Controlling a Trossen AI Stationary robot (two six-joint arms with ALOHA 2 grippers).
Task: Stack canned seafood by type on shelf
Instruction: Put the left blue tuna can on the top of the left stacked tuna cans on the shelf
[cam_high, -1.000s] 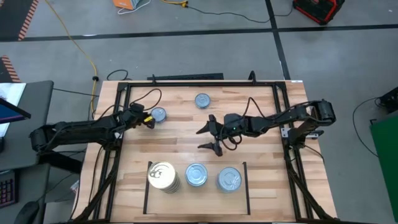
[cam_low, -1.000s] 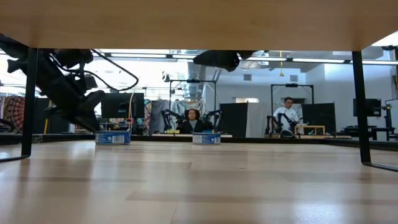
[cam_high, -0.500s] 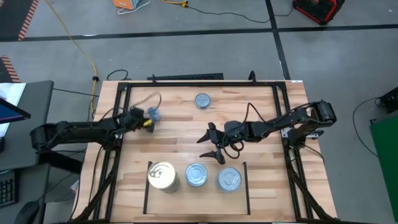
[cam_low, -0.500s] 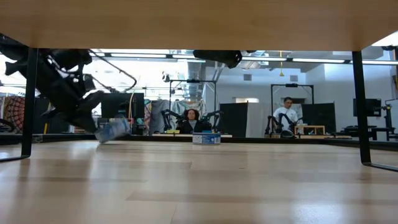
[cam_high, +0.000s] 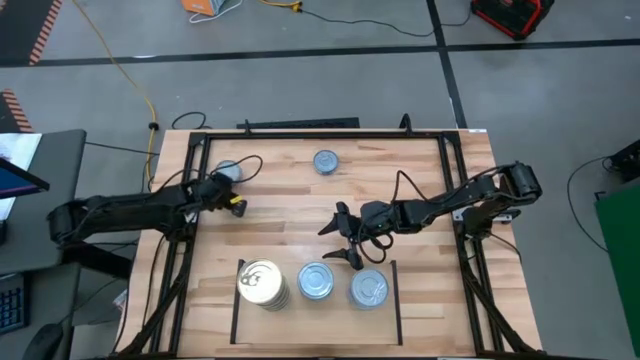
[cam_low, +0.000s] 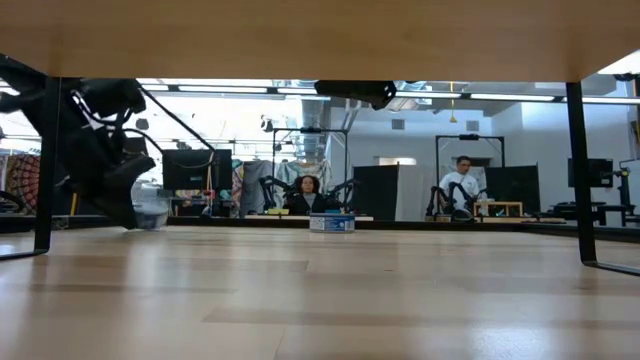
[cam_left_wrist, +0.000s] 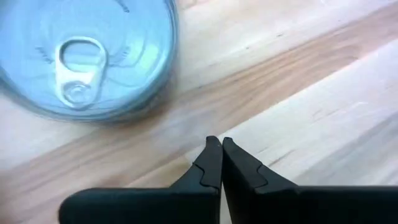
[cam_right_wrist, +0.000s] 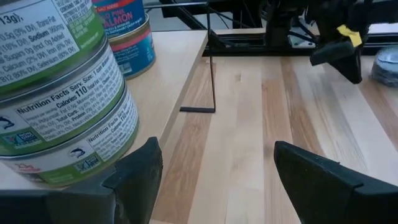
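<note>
A silver-topped can (cam_high: 228, 172) (cam_left_wrist: 87, 56) is tipped up on its edge on the table, pull tab showing, just beyond my left gripper (cam_high: 237, 200) (cam_left_wrist: 216, 158). That gripper is shut with nothing between its fingers. My right gripper (cam_high: 338, 240) (cam_right_wrist: 217, 174) hangs open above the table, just on the far side of the shelf (cam_high: 340, 320). On the shelf stand three can stacks: gold-topped (cam_high: 262, 283) and two silver-topped (cam_high: 316, 281) (cam_high: 368, 288). A lone can (cam_high: 325, 162) (cam_low: 331, 222) rests near the far edge.
Black frame rails (cam_high: 185, 250) (cam_high: 470, 250) run along both sides of the table and across its far edge. Bare planks lie between the lone cans and the shelf. Beyond the table, people sit at other robot stations (cam_low: 310, 190).
My left gripper has shut without the can. The can tipped, slipped out from between its fingers and slid toward the table's far left corner, where it is still tipped up. My right gripper, still open, has swung toward the near edge, closer to the shelf stacks.
</note>
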